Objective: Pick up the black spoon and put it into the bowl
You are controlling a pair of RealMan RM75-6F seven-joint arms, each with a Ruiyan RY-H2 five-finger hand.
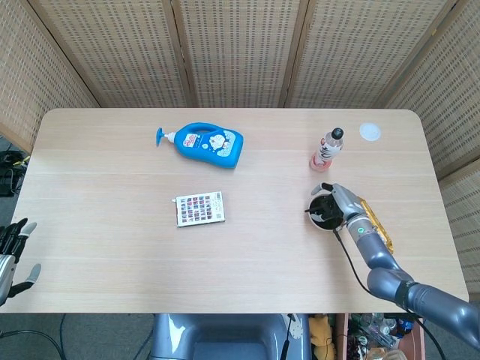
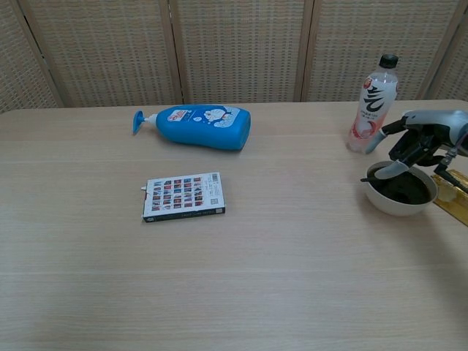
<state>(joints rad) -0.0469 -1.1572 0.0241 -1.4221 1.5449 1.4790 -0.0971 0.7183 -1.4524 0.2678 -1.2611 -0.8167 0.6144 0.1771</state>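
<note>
Now the black spoon [image 2: 382,174] lies in the bowl [image 2: 399,202].
Right hand [image 2: 424,139] hovers over it, fingers spread, holding nothing; left hand [image 1: 10,251] rests apart, fingers open.

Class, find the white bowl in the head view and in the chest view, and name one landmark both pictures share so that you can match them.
Head view: the white bowl sits right of centre, under the right hand.
Chest view: the bowl is at the right edge, at mid-height, just below the same hand.
Shared landmark: the pink drink bottle, standing just beyond the bowl in both views.
</note>
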